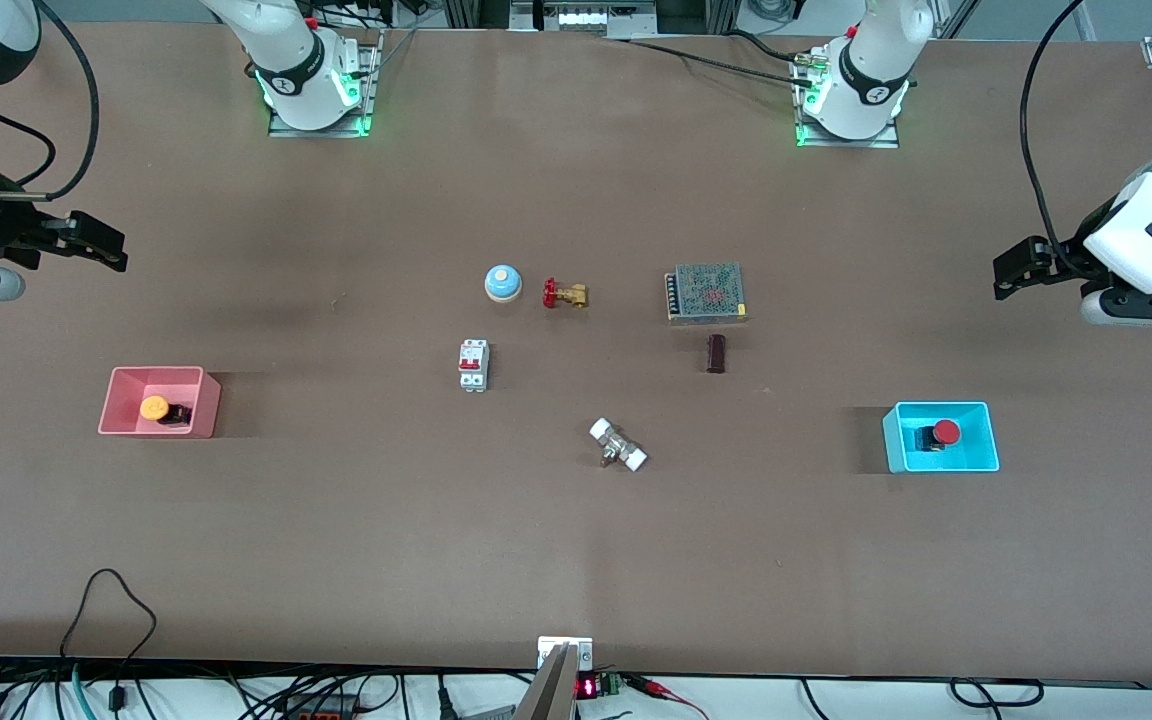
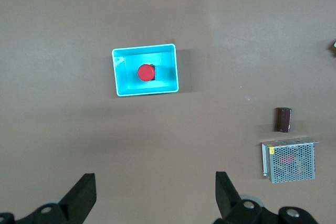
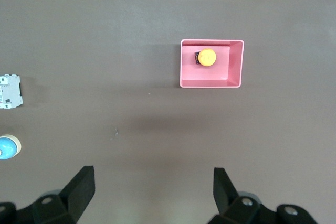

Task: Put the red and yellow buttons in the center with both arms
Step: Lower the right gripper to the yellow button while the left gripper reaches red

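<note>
The red button [image 1: 940, 433] sits in a cyan bin [image 1: 976, 458] toward the left arm's end of the table; it also shows in the left wrist view [image 2: 145, 72]. The yellow button [image 1: 160, 409] sits in a pink bin [image 1: 128, 425] toward the right arm's end; it also shows in the right wrist view [image 3: 206, 57]. My left gripper [image 1: 1014, 270] is open and empty, up in the air over bare table, apart from the cyan bin. My right gripper [image 1: 101, 247] is open and empty, up over bare table, apart from the pink bin.
Around the table's middle stand a blue dome bell [image 1: 502, 283], a brass valve with a red handwheel [image 1: 564, 294], a white circuit breaker [image 1: 473, 365], a white-ended fitting [image 1: 618, 446], a mesh-topped metal box [image 1: 705, 292] and a small dark block [image 1: 716, 353].
</note>
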Available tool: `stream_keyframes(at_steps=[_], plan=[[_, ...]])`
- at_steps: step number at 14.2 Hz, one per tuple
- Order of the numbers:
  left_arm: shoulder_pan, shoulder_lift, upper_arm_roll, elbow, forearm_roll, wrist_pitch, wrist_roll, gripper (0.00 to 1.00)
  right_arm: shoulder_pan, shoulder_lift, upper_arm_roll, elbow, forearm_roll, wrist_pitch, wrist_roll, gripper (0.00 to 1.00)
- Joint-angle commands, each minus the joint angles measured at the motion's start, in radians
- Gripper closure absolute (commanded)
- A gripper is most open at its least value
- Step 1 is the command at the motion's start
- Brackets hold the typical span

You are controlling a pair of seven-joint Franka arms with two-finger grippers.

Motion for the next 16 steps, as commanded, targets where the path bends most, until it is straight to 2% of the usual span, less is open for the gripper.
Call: stream_keyframes(at_steps=[1, 7, 10, 11, 14, 16], plan=[[0.005, 0.006, -0.004, 0.026, 0.01, -0.024, 0.002, 0.0, -0.004, 0.009, 0.003, 0.021, 0.02, -0.022, 0.015, 0.0], [0.005, 0.008, -0.004, 0.027, 0.01, -0.024, 0.002, 0.0, -0.001, 0.023, 0.005, 0.024, 0.029, -0.019, 0.006, 0.0], [0.005, 0.035, 0.002, 0.026, 0.021, -0.018, 0.01, 0.0, -0.004, 0.068, 0.006, 0.02, 0.03, -0.02, -0.049, 0.0], [-0.001, 0.088, 0.002, 0.037, 0.022, -0.024, 0.002, 0.0, -0.004, 0.084, 0.008, 0.017, 0.024, -0.021, -0.084, 0.0], [0.025, 0.144, 0.008, 0.075, 0.01, -0.023, 0.004, 0.0, -0.058, 0.151, 0.003, 0.014, 0.03, 0.079, -0.102, 0.0], [0.033, 0.259, 0.006, 0.17, 0.01, -0.023, 0.002, 0.0, -0.075, 0.197, 0.002, 0.013, 0.009, 0.146, -0.12, 0.0]])
